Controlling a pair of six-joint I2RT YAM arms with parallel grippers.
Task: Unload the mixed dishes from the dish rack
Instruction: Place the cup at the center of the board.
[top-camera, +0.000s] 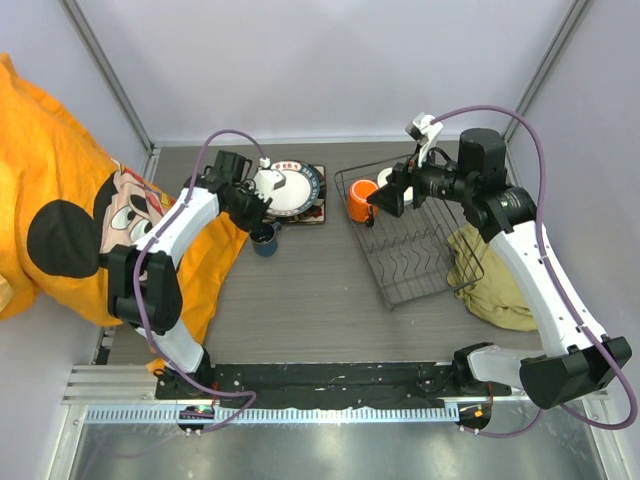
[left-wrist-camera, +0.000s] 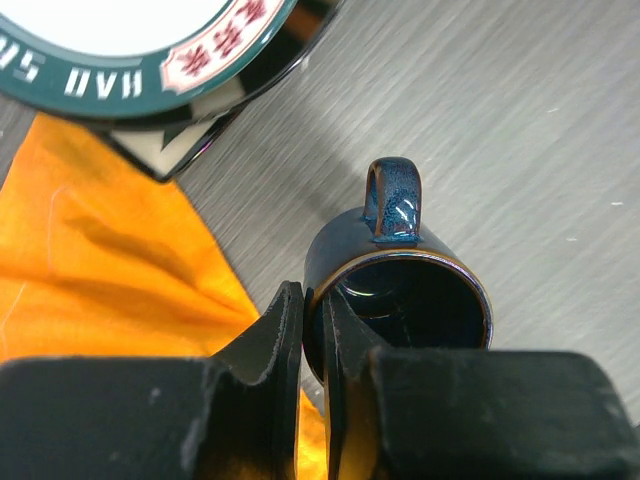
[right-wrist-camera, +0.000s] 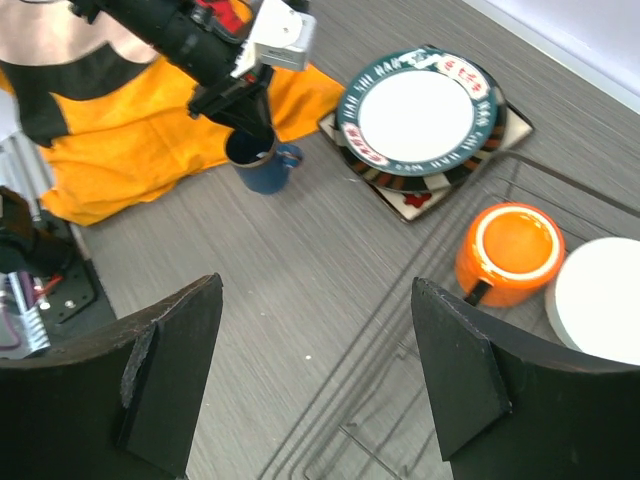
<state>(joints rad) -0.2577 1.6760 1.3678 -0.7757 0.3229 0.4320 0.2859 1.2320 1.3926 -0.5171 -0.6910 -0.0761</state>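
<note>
My left gripper is shut on the rim of the small dark-blue cup, one finger inside and one outside the wall. The cup is upright at table level beside the orange cloth; I cannot tell whether it touches. The round dark-rimmed plate lies on the square cream plate just behind it. The orange mug and white bowl sit in the dish rack. My right gripper hangs open and empty above the rack's far-left part, with the mug and bowl below it.
An orange cartoon-print cloth covers the table's left side and reaches the cup. An olive cloth lies bunched right of the rack. The right wrist view shows the plates, the cup and the rack wires.
</note>
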